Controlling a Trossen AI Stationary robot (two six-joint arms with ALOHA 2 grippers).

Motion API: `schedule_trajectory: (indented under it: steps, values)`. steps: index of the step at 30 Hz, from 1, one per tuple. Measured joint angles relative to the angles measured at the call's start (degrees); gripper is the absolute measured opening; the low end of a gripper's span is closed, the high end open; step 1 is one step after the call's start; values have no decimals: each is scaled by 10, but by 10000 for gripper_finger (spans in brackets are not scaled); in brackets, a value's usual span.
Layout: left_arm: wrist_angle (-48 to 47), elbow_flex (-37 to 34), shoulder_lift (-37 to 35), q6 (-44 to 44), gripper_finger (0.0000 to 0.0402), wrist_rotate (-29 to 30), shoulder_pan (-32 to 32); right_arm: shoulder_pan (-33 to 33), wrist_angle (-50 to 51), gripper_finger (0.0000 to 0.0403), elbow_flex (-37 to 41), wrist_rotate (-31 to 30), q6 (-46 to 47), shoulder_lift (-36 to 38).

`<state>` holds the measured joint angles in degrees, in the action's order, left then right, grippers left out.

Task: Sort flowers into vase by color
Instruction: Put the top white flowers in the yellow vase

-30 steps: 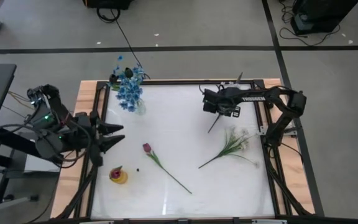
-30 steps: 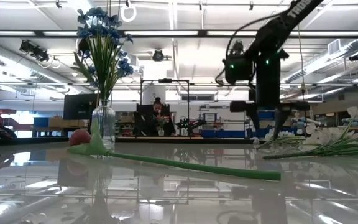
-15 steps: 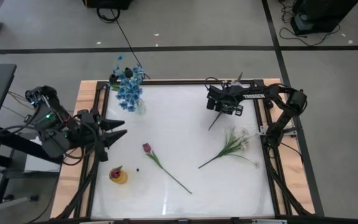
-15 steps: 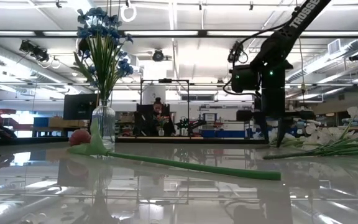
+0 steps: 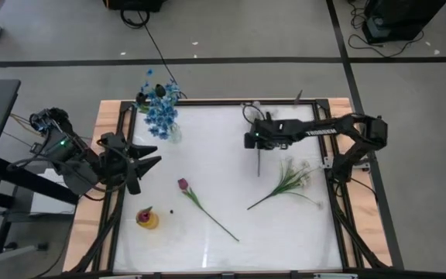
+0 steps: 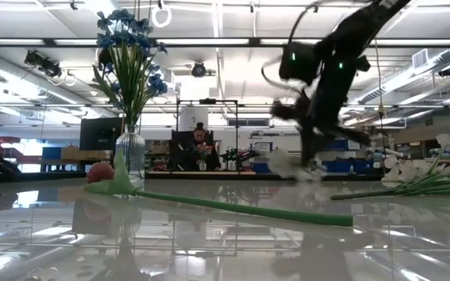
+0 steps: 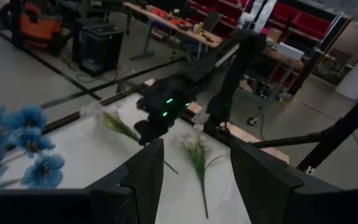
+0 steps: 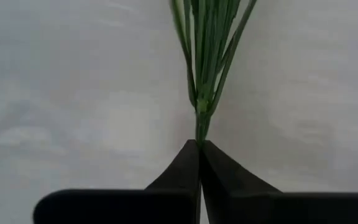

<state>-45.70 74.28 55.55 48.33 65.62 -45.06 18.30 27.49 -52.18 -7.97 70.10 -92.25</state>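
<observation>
A white spray (image 7: 118, 126) lies at the table's far middle, its head (image 5: 248, 107) toward the far edge. My right gripper (image 5: 258, 146) is shut on its stem. A glass vase (image 6: 130, 153) of blue flowers (image 5: 161, 112) stands at the far left. A pink tulip (image 5: 183, 184) lies flat on the table, stem (image 6: 248, 209) toward the near edge. A second white spray (image 5: 289, 180) lies at the right. My left gripper (image 5: 147, 174) hangs open over the table's left edge, holding nothing. My right gripper pinches the white spray's stem (image 8: 199, 127) between its two fingertips, just below where the stalks fan out. The fingers slant down from above, across the stem. The stem's free end (image 5: 259, 164) sticks out toward the near edge. Whether the spray is off the table I cannot tell.
A small yellow holder with a dark red bud (image 5: 147, 218) stands near the left front. The table has a wooden rim (image 5: 103, 124) with black frame posts at its sides. Bare white tabletop lies between the tulip and the right-hand spray.
My right gripper has swung toward the table's left, tipped and rolled, and shut on the white spray's stem. The spray has turned with it: its head has gone left along the far edge and its stem now points at the near edge.
</observation>
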Motion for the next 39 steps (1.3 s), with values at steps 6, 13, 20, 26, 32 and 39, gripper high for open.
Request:
schedule_trajectory:
  steps: [6,13,20,26,32,39]
  values:
    - [-51,0,0,57,190,-60,11,-108,-183,8,0,-51,-17,40]
    - [-54,0,0,55,190,-184,51,-197,-494,8,-2,-91,-213,46]
    - [-13,0,0,-34,190,-240,123,-260,-673,8,-2,-128,-435,46]
    - [111,0,26,-177,225,-328,211,-290,-686,8,-40,-115,-565,43]
    - [185,0,66,-262,281,-390,282,-299,-667,8,-82,-100,-655,42]
    - [326,0,106,-349,301,-454,322,-297,-647,8,-88,-100,-663,42]
